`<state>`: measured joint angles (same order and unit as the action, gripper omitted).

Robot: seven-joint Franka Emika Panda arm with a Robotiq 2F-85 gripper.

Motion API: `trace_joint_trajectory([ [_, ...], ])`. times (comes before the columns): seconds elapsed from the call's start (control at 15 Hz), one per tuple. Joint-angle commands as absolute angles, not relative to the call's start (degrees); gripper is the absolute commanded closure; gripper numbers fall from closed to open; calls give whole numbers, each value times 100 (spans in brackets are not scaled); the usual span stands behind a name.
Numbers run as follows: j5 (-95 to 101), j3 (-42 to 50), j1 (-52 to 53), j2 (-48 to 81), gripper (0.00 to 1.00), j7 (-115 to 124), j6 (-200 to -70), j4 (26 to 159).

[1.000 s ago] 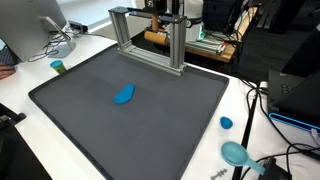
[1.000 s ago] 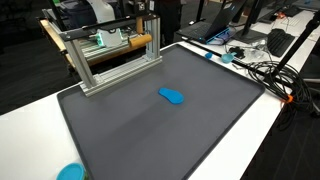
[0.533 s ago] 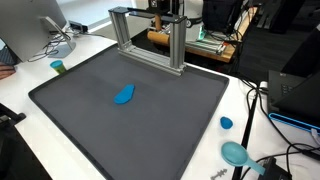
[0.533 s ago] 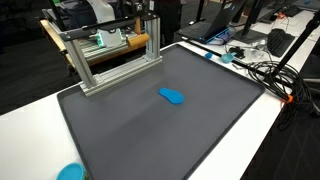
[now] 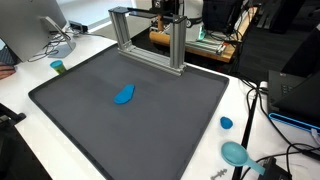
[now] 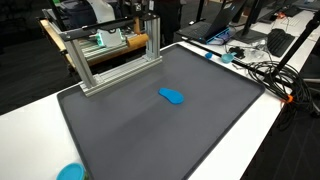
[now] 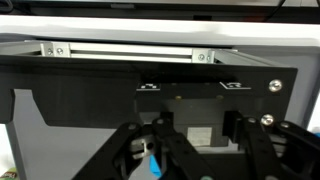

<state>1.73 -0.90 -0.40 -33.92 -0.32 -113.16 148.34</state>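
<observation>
My gripper [image 7: 197, 150] shows in the wrist view, its two dark fingers [image 7: 150, 148] standing apart with a grey mount between them. It faces an aluminium frame [image 7: 130, 51] at the edge of the dark grey mat [image 7: 90, 95]. A small blue sliver [image 7: 152, 166] shows behind the left finger's linkage. In both exterior views a flat blue object [image 5: 124, 95] [image 6: 172, 96] lies near the middle of the mat [image 5: 130, 125] [image 6: 160, 130], well away from the frame [image 5: 150, 35] [image 6: 105, 55]. The gripper itself is not clear in the exterior views.
A small blue cap [image 5: 227, 123] and a teal bowl [image 5: 235, 153] sit on the white table beside the mat. A green cup [image 5: 58, 67] stands by a monitor [image 5: 30, 25]. Cables [image 6: 265, 70] lie along one table edge. A teal object [image 6: 70, 172] sits at a corner.
</observation>
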Motion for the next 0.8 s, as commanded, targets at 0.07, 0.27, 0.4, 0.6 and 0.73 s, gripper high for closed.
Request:
trace_joint_trajectory([
  [0.07, 4, -61, 55, -3670, 8, 0, -11241, 14961],
  [0.27, -7, -55, 49, -3739, 0, 15, -11211, 14948],
  [0.4, 21, -57, -1, -3836, 0, 91, -11056, 14851],
  [0.6, 51, -34, -67, -4169, 0, 221, -10880, 14789],
  [0.73, 69, 29, -75, -4543, 0, 126, -11057, 14848],
])
